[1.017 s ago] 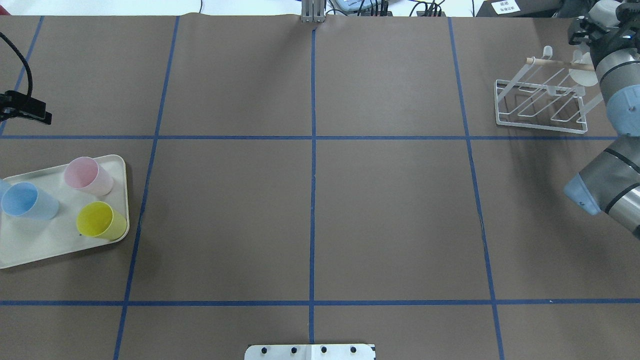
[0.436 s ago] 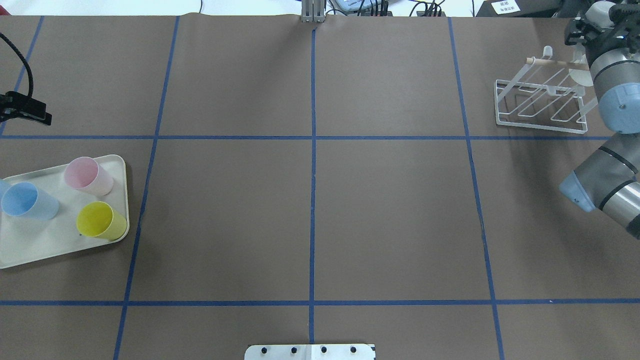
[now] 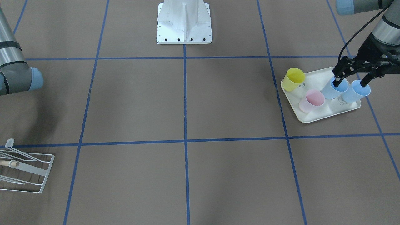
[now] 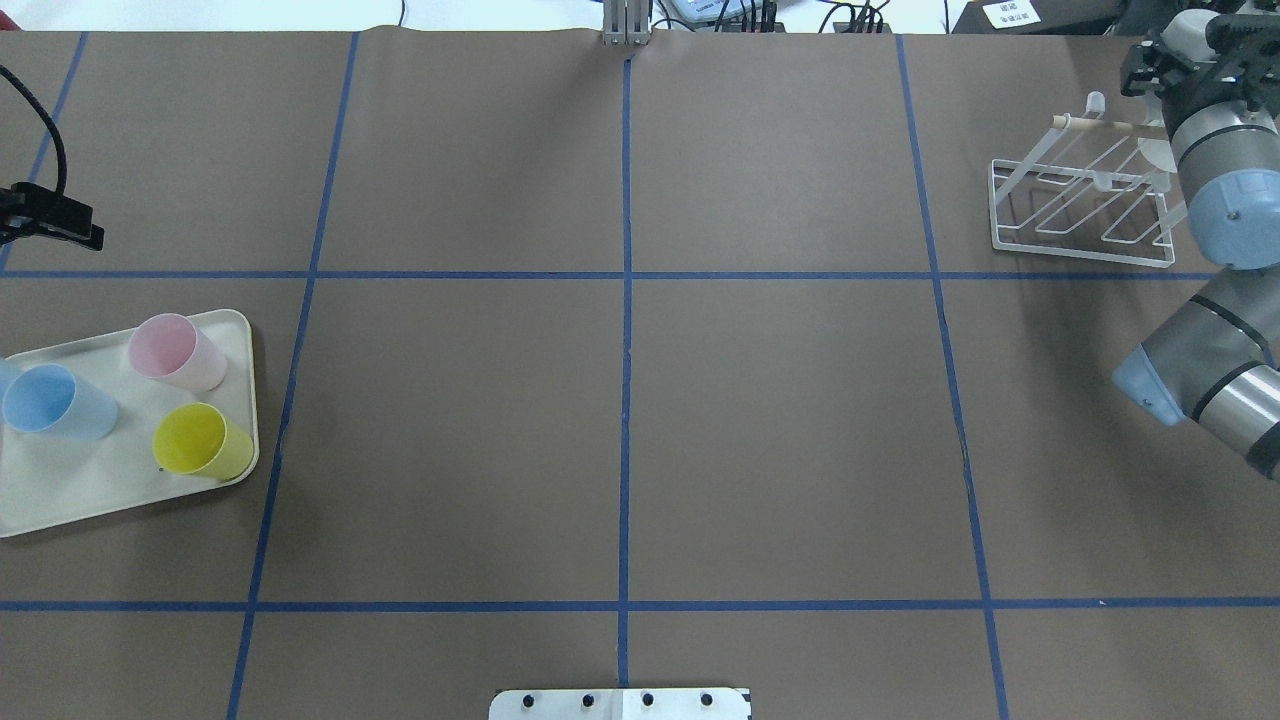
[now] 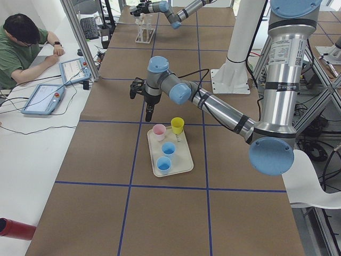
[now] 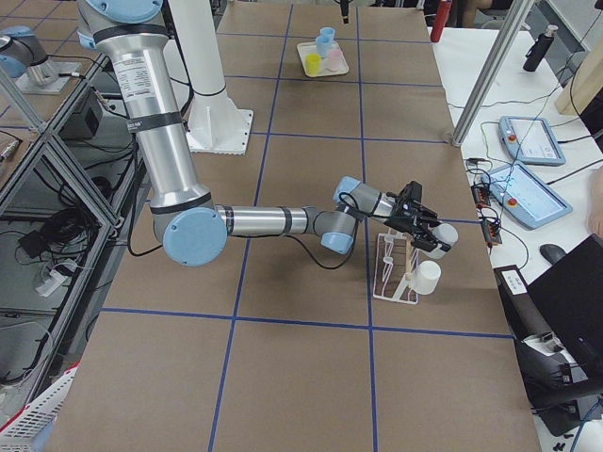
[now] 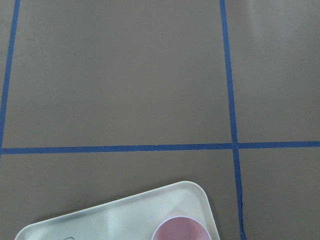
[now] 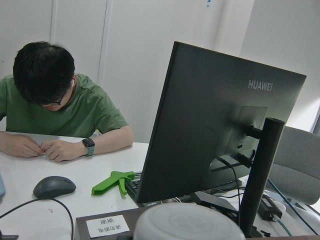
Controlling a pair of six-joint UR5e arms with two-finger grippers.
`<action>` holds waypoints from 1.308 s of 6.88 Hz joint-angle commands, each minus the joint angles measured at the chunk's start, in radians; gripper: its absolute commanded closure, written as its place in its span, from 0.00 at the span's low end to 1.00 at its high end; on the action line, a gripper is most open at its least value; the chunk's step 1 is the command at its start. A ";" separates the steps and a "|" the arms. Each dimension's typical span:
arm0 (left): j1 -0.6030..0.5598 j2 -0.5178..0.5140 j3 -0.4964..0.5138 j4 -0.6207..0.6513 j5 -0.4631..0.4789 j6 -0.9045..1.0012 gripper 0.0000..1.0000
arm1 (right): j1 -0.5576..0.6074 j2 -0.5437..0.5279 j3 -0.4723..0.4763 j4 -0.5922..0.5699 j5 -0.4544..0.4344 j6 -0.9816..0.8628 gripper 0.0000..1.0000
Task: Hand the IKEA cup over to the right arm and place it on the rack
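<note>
A pink (image 4: 175, 350), a yellow (image 4: 200, 440) and two blue cups (image 3: 334, 89) stand on the cream tray (image 4: 60, 490) at the left. My left gripper (image 3: 350, 82) is open and empty, held high over the tray's far side; its wrist view shows the tray corner (image 7: 125, 215) and the pink cup (image 7: 181, 229). The white wire rack (image 4: 1080, 210) with its wooden dowel stands at the far right. One white cup hangs on it. My right gripper (image 4: 1190, 55) is at the rack's far right end, just behind one white cup (image 8: 187, 222), and holds another.
The brown table mat is crossed by blue tape lines (image 4: 625, 300). The robot's white base (image 3: 184, 22) is at the near middle edge. An operator (image 5: 24, 50) sits at a side desk with tablets, beyond the rack's side of the table.
My right wrist has sunk slightly and is still at the rack, and the elbow has shifted slightly left. The white cup stays on the rack. The left arm has barely moved.
</note>
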 commanded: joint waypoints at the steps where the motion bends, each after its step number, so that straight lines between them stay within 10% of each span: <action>1: 0.000 0.000 0.004 0.000 0.000 0.003 0.00 | -0.008 -0.002 0.000 0.004 -0.003 0.002 1.00; 9: 0.000 0.001 0.001 0.000 -0.002 -0.002 0.00 | -0.054 -0.035 -0.001 0.033 -0.084 0.015 1.00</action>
